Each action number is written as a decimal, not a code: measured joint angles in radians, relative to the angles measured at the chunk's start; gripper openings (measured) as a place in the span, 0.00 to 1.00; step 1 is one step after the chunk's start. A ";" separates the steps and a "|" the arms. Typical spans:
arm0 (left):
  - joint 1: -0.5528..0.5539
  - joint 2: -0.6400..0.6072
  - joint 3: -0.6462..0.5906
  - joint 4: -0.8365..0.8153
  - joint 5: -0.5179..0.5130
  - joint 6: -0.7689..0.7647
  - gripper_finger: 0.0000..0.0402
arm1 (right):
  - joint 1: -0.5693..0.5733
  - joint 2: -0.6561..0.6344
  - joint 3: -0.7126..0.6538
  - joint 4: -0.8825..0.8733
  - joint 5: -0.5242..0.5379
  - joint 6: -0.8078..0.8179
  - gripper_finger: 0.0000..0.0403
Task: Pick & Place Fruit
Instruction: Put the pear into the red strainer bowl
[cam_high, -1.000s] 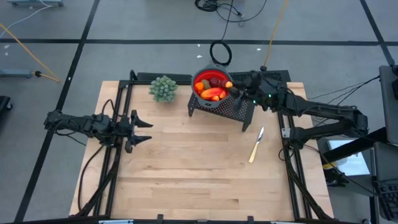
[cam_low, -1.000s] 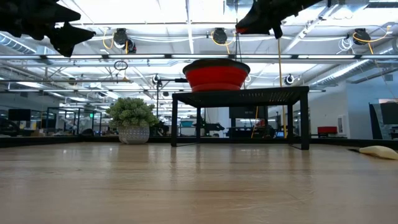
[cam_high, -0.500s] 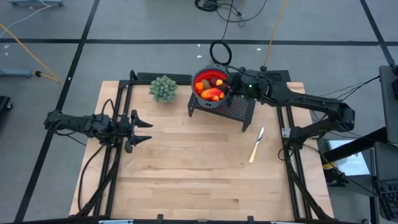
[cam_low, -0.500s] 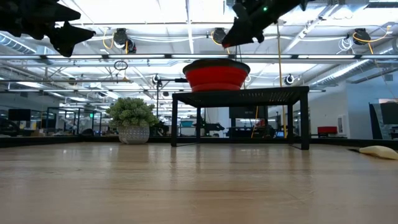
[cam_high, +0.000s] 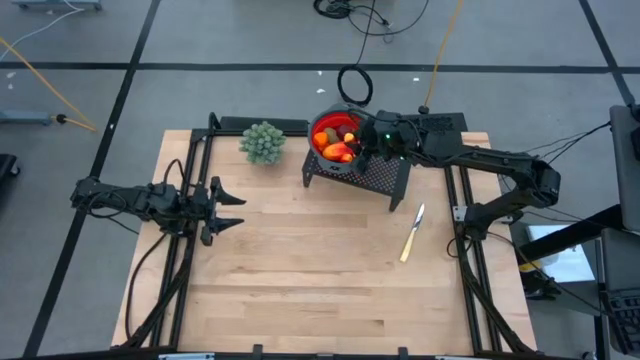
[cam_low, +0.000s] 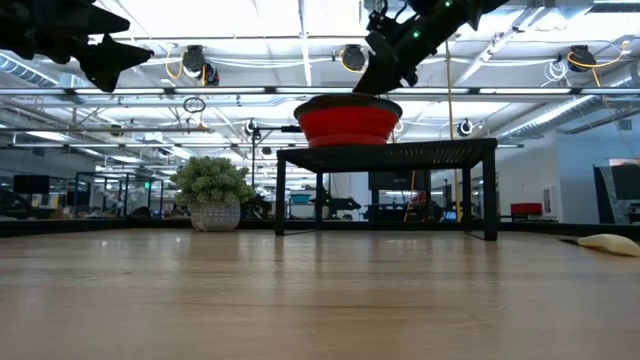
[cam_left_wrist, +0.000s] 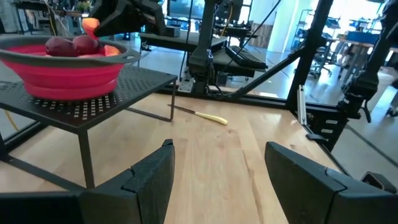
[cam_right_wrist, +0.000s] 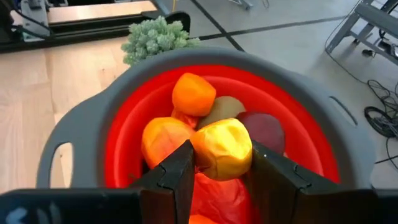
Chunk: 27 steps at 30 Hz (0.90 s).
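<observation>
Right wrist view has the right gripper (cam_right_wrist: 216, 163) pinching 1 yellow fruit (cam_right_wrist: 221, 148) between its 2 fingers, right over the red bowl (cam_right_wrist: 118, 138) where the other pieces sit piled (bowl's on the black rack (cam_high: 385, 176), upper middle of the high view). Right arm reaches in from the right; the left gripper (cam_high: 228, 211) waits spread at middle left, well apart.

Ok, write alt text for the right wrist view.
The right end effector is shut on a yellow fruit, holding it just above a red bowl with a grey rim. Orange fruits, an olive piece and a dark-red piece lie inside, and a green plant ball stands beyond the bowl.
</observation>
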 joint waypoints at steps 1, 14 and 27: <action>0.000 0.000 0.000 0.000 0.000 -0.006 0.62 | -0.003 0.000 0.000 -0.002 -0.001 0.000 0.31; 0.000 0.000 0.000 -0.003 0.000 -0.025 0.62 | -0.027 -0.001 -0.001 -0.042 -0.075 0.033 0.31; 0.000 0.000 0.000 -0.003 0.000 -0.029 0.62 | -0.032 -0.001 -0.001 -0.042 -0.076 0.034 0.43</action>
